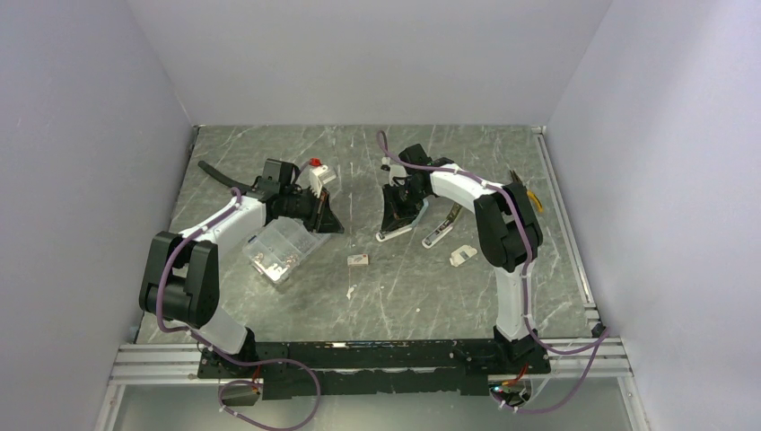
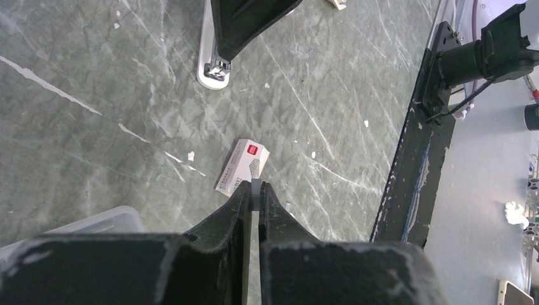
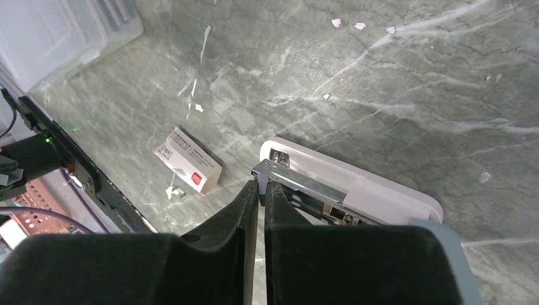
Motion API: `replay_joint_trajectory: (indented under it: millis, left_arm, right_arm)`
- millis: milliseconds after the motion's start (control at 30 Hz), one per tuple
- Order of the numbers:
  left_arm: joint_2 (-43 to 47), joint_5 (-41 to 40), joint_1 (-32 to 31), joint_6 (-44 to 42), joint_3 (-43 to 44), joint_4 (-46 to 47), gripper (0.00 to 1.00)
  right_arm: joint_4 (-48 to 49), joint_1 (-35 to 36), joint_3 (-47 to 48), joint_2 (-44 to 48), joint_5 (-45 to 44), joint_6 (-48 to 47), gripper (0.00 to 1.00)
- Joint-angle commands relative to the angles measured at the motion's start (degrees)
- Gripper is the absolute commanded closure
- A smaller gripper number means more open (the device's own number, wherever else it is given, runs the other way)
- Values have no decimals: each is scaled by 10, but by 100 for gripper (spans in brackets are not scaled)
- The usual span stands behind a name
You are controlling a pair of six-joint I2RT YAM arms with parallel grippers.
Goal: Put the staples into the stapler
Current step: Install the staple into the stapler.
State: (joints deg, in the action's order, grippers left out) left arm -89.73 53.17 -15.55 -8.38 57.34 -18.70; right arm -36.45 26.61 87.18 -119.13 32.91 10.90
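Observation:
The stapler (image 3: 356, 185) lies open on the marble table, with a white base and a bare metal magazine (image 3: 305, 183). My right gripper (image 3: 261, 184) is shut on the front tip of that magazine. From above, the right gripper (image 1: 393, 226) is over the stapler's (image 1: 395, 236) front end. The staples box (image 2: 243, 166), small and white with a red mark, lies flat just beyond my left gripper (image 2: 256, 187). That gripper is shut on a thin grey strip of staples at its tips. The box also shows in the right wrist view (image 3: 189, 168) and from above (image 1: 359, 259), between the two grippers.
A clear plastic case (image 1: 283, 247) sits under the left arm. A long pale piece (image 1: 444, 229) lies right of the stapler, and a small white part (image 1: 462, 256) beyond it. A black stapler (image 1: 215, 171) and a red-and-white item (image 1: 319, 171) lie at the back left. The front rail (image 2: 413, 171) is well away from both grippers.

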Motion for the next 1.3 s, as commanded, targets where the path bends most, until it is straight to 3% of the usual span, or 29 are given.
replay_joint_trajectory:
  millis: [0, 733, 1267]
  left_arm:
    - [12, 23, 2, -24, 3, 5, 91]
    - [10, 30, 2, -24, 6, 3, 92]
    - [11, 26, 3, -29, 4, 4, 92]
  right_arm:
    - [-2, 1, 18, -1, -11, -5, 100]
    - [-17, 1, 33, -15, -31, -13, 100]
    - [12, 4, 3, 35, -4, -3, 100]
